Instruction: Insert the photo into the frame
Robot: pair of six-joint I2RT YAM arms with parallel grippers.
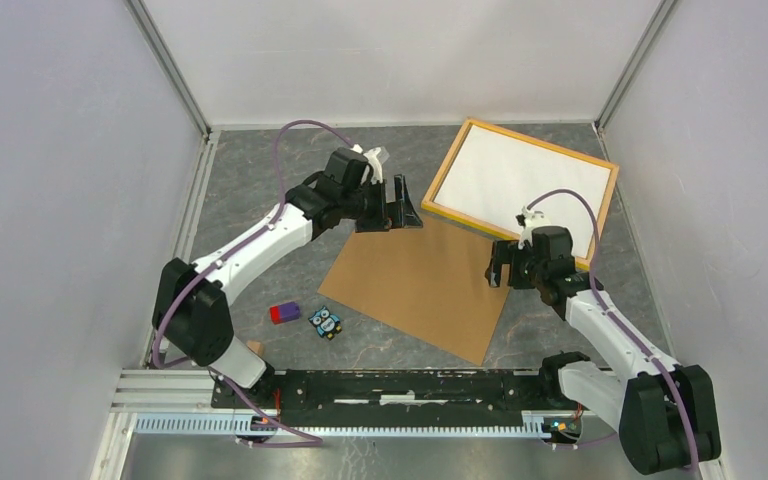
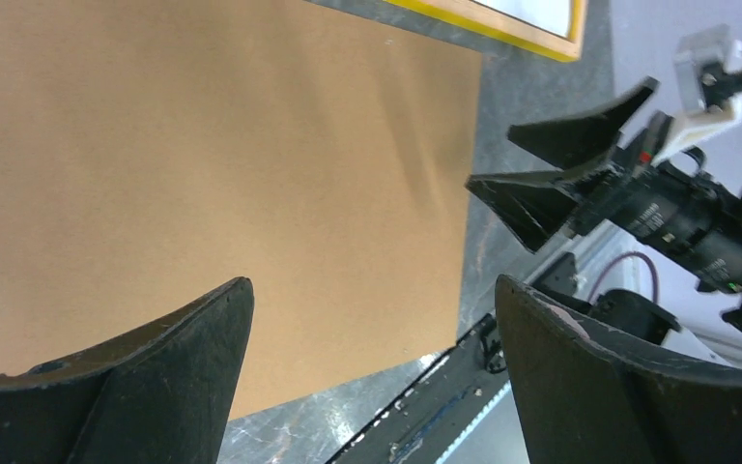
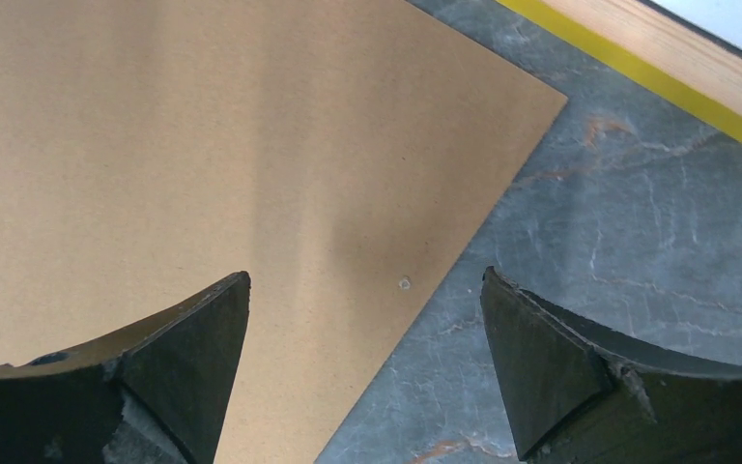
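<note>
The frame (image 1: pixel 447 173), with a thin yellow-orange border, lies at the back right; its edge also shows in the wrist views (image 2: pixel 502 21) (image 3: pixel 676 68). A white sheet (image 1: pixel 520 190) fills it, apparently the photo with its plain back up; no printed side shows. A brown hardboard panel (image 1: pixel 420 285) lies flat in front of the frame. My left gripper (image 1: pixel 407 208) (image 2: pixel 372 282) hangs open above the panel's far corner, beside the frame's left corner, holding nothing. Over the panel's right edge my right gripper (image 1: pixel 501 270) (image 3: pixel 365 275) is open and empty too.
A small purple-and-red block (image 1: pixel 284 313) and a blue patterned piece (image 1: pixel 326 322) lie left of the panel. The black rail (image 1: pixel 400 385) with the arm bases runs along the near edge. Grey walls enclose the table on three sides.
</note>
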